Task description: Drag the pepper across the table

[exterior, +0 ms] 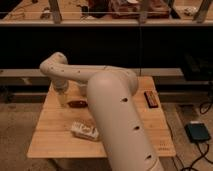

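Observation:
The pepper [77,103] is a small dark red thing lying on the left part of the wooden table [55,142]. My gripper [61,96] hangs from the white arm's wrist just left of the pepper, low over the table near its left edge. I cannot tell whether it touches the pepper. The thick white arm [117,115] crosses the middle of the view and hides much of the table behind it.
A white bottle lies on its side at the front of the table, below the pepper. A dark flat bar [151,98] lies near the right edge. A black box [199,132] with a cable sits on the floor at right. A dark shelf runs behind the table.

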Controlling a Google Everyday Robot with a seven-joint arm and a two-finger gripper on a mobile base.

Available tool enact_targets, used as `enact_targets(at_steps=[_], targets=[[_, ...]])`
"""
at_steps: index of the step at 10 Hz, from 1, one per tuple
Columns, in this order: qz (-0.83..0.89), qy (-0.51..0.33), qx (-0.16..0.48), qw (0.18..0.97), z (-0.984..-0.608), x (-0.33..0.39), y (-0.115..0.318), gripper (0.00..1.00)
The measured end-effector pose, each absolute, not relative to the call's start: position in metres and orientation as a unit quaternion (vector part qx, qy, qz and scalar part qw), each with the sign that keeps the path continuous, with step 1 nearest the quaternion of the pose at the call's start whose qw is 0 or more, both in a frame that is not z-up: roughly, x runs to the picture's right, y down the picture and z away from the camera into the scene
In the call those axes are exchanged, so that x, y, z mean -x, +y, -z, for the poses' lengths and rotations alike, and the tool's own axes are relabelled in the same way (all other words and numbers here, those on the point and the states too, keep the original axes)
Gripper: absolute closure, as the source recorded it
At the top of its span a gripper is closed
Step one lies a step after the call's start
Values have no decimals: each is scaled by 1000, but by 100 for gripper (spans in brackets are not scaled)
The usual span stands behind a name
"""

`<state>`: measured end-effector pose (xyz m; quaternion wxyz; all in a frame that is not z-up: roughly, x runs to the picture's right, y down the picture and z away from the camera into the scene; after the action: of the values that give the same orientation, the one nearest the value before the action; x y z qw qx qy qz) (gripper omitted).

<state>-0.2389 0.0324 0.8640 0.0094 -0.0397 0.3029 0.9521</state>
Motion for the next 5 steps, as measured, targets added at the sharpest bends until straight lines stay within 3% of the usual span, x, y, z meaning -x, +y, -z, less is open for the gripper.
enact_targets(at_steps=[5], targets=[[-952,300,45,-44,-871,200,30,20]])
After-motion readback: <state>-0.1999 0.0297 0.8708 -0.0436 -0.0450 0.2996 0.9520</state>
